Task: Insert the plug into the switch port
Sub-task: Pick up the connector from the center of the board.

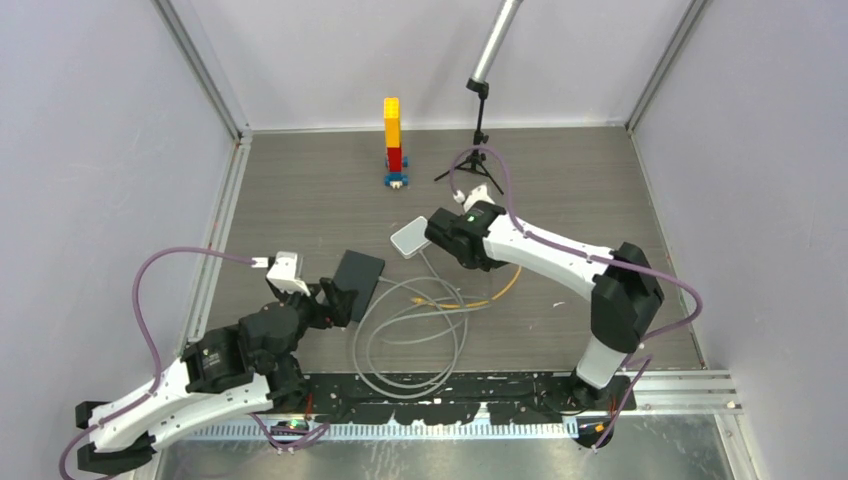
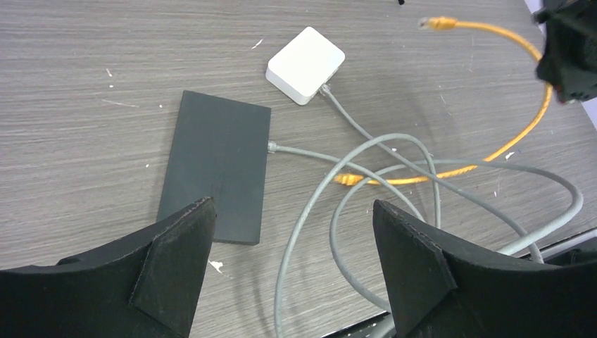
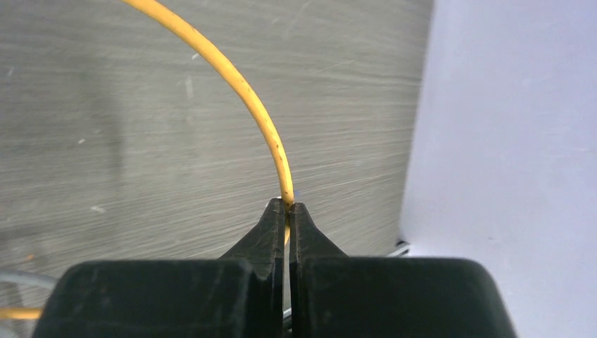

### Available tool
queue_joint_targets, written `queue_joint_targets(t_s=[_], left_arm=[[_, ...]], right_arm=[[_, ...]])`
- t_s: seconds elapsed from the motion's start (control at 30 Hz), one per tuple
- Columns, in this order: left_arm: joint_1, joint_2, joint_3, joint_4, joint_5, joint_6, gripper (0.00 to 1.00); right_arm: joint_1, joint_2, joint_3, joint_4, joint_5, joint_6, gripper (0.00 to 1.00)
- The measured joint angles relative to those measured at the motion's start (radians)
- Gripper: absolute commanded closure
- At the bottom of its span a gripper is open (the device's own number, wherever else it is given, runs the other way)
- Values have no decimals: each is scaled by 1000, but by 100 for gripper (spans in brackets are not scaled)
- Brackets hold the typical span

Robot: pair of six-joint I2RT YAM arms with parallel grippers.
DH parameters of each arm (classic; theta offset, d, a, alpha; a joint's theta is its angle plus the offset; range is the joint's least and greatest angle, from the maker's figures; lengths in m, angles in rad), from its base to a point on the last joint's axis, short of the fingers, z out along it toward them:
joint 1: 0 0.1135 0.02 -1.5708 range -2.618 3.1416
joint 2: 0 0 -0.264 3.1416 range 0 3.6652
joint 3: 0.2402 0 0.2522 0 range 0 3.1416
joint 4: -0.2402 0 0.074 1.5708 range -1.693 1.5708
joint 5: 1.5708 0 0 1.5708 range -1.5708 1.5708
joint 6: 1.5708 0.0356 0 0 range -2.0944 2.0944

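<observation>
Right arm: jaws pressed together, pinching the yellow cable [image 3: 243, 88] between the fingertips. In the right wrist view the cable rises from the pinch and arcs up and left over the counter [image 3: 105, 141].

Plug [image 2: 431, 23]: the yellow cable's free end with a clear tip. The left wrist view shows it past the right arm's jaws, pointing toward the white box [image 2: 306, 63] but apart from it. From above the plug is hidden behind the right arm's wrist.

Switch port: on the side face of the white box, which lies flat near the counter's middle. A grey cable [image 2: 310, 211] already enters that face. The port opening is too small to make out.

The yellow cable's other end [image 2: 346, 179] lies on the counter among the grey cable's loops.

Left arm: jaws spread wide with nothing between them, at the near end of a flat black box [image 2: 218, 165]. They do not touch it. The grey cable also plugs into this box's right edge.

At the back stand a coloured brick tower [image 1: 394, 140] and a small tripod [image 1: 480, 150].
</observation>
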Motion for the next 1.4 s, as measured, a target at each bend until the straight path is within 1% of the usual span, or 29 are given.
queue_joint_targets(t_s=[0.07,0.17,0.33,0.43,0.53,0.67,0.73,0.8,0.87,1.0,1.1,1.27,1.4], left_arm=[[0,10,10,3,0,7,16],[0,13,13,9,0,18,16],[0,13,14,10,-1,22,16],[0,5,14,10,-7,22,16],[0,-11,14,10,-8,26,16],[0,-12,43,21,2,54,15],[0,-6,68,56,18,86,14],[0,5,90,108,45,117,14],[0,22,104,179,82,158,13],[0,66,106,362,170,226,12],[0,113,105,509,221,263,12],[0,198,98,754,315,293,11],[0,292,93,942,399,314,11]], right_arm=[[-1,-21,40,-53,53,1,99],[-1,-62,145,-113,134,-22,99],[-1,-122,357,-154,250,-122,100],[-4,-127,455,-167,303,-190,100],[-5,-121,506,-170,338,-239,99],[-5,-126,505,-146,346,-286,100],[-5,-163,455,-72,307,-327,100],[-5,-243,364,24,236,-372,100],[-5,-360,254,140,137,-425,100],[-6,-568,111,313,-60,-506,99],[-5,-669,34,430,-214,-556,100],[-5,-748,-97,584,-406,-611,100],[-5,-769,-161,658,-481,-599,100]])
